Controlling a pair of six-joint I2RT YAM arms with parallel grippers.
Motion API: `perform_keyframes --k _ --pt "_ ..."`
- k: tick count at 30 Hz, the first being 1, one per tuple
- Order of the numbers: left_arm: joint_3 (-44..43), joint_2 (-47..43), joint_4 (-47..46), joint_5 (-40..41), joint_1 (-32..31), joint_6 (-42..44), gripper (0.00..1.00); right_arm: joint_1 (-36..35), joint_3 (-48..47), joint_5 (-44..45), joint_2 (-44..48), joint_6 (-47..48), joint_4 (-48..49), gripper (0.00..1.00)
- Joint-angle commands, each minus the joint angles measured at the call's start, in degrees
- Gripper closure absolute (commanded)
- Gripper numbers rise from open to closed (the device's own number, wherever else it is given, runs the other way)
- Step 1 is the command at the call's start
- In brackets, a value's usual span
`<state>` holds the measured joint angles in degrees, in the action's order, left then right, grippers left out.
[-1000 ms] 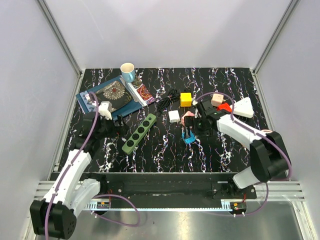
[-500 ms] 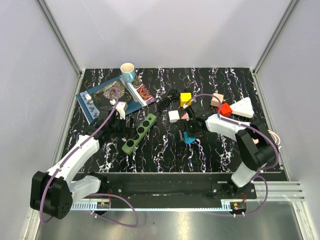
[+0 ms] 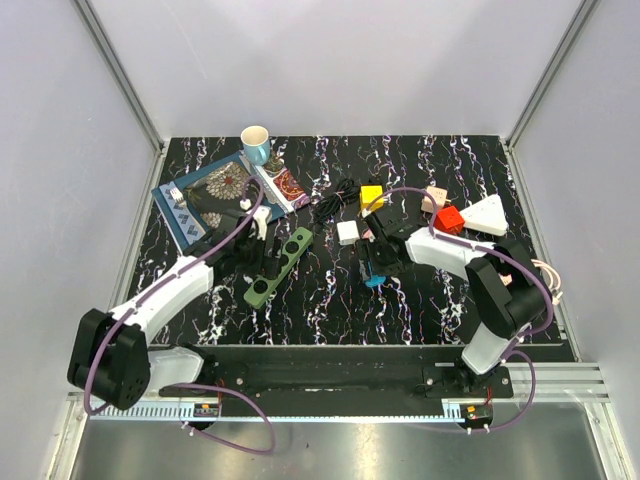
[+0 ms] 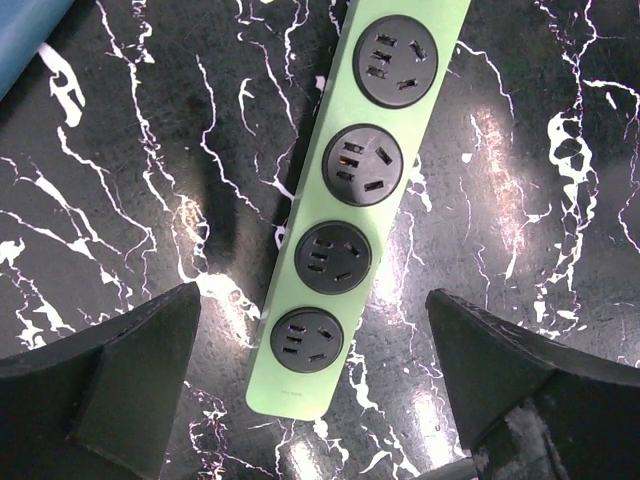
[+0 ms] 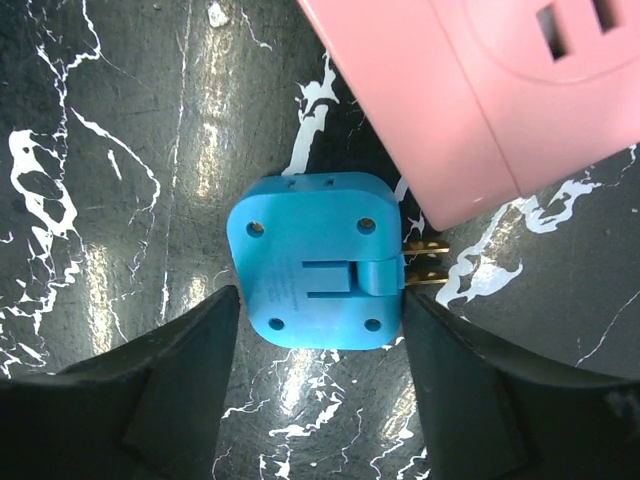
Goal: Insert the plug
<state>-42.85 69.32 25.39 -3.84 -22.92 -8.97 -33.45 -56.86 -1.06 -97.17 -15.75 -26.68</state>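
Pale green power strip (image 4: 345, 215) with black sockets, blue plug (image 5: 312, 260), pink adapter (image 5: 480, 90), black tabletop (image 4: 130, 180) veined white.

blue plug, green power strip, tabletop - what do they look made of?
Blue plug: moulded plastic, matte; screw recesses and a seam show; prongs look brassy metal.
Green power strip: smooth satin plastic body, black plastic socket inserts.
Tabletop: black with white veins, glossy glare patches; marble look, possibly laminate or film rather than stone, cannot tell.
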Motion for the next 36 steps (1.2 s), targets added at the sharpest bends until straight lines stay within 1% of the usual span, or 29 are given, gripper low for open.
perform_keyframes --k 1,3,4,7,8,11,12,14,17,22,25,26,29,30,32,33,34,36 --pt "-3.6 2.3 -1.3 1.6 -1.9 0.7 0.01 -0.9 -0.5 2.1 0.1 -1.1 -1.3 0.34" --pt "-4.3 4.1 -1.3 2.0 -3.1 0.7 0.01 -0.9 -0.1 2.5 1.3 -1.0 -1.4 0.41" --pt "-4.7 4.8 -1.2 2.1 -3.5 0.7 0.01 -0.7 0.1 2.6 1.6 -1.0 -1.4 0.47" --pt "-5.8 7.7 -1.2 3.2 -5.5 0.7 0.01 -0.8 1.0 2.5 3.0 -1.2 -1.5 0.56" --pt "-6.3 9.2 -1.1 3.6 -5.7 0.6 0.01 -0.9 1.3 2.4 3.7 -1.4 -1.6 0.60" --pt "-7.6 12.1 0.1 8.7 -6.4 -1.1 0.01 -0.9 1.9 1.8 5.4 -1.5 -1.6 0.70" --pt "-8.4 12.9 0.4 11.9 -6.4 -1.6 0.01 -0.8 2.1 1.5 5.8 -1.4 -1.6 0.71" --pt "-8.9 14.6 0.5 13.6 -6.4 -1.9 0.01 -0.9 2.4 1.4 7.4 -1.4 -1.6 0.74" --pt "-10.2 17.2 0.5 13.0 -6.4 -1.3 0.01 -0.8 2.9 1.2 9.7 -1.2 -1.6 0.76" --pt "-12.2 21.6 1.9 9.9 -6.9 -2.0 0.04 -0.8 3.9 1.1 13.4 -1.8 -1.5 0.79" --pt "-12.3 22.2 2.0 10.6 -8.7 -3.8 0.18 -0.9 4.5 1.2 16.2 -2.6 -1.5 0.80" --pt "-12.4 22.4 2.2 10.4 -9.2 -4.5 0.28 -0.8 4.6 1.1 17.7 -2.9 -1.6 0.81" --pt "-13.9 23.3 2.1 9.0 -11.3 -8.7 0.36 -0.8 4.8 1.2 20.8 -4.0 -1.6 0.83" --pt "-14.4 23.6 2.1 8.8 -12.9 -10.0 0.40 -0.9 5.1 1.2 21.7 -4.4 -1.6 0.83" --pt "-16.1 24.8 2.2 9.3 -15.0 -15.2 0.47 -0.9 5.6 1.2 24.1 -5.4 -1.6 0.85" --pt "-16.7 25.3 2.6 9.9 -17.1 -17.5 0.49 -0.8 5.8 1.1 24.8 -5.8 -1.5 0.85" --pt "-17.3 26.6 2.9 10.0 -17.9 -22.1 0.49 -0.8 6.2 1.2 25.5 -6.7 -1.5 0.86" --pt "-18.4 27.7 3.1 11.0 -20.9 -26.3 0.51 -0.9 6.8 1.5 27.6 -7.7 -1.1 0.85"
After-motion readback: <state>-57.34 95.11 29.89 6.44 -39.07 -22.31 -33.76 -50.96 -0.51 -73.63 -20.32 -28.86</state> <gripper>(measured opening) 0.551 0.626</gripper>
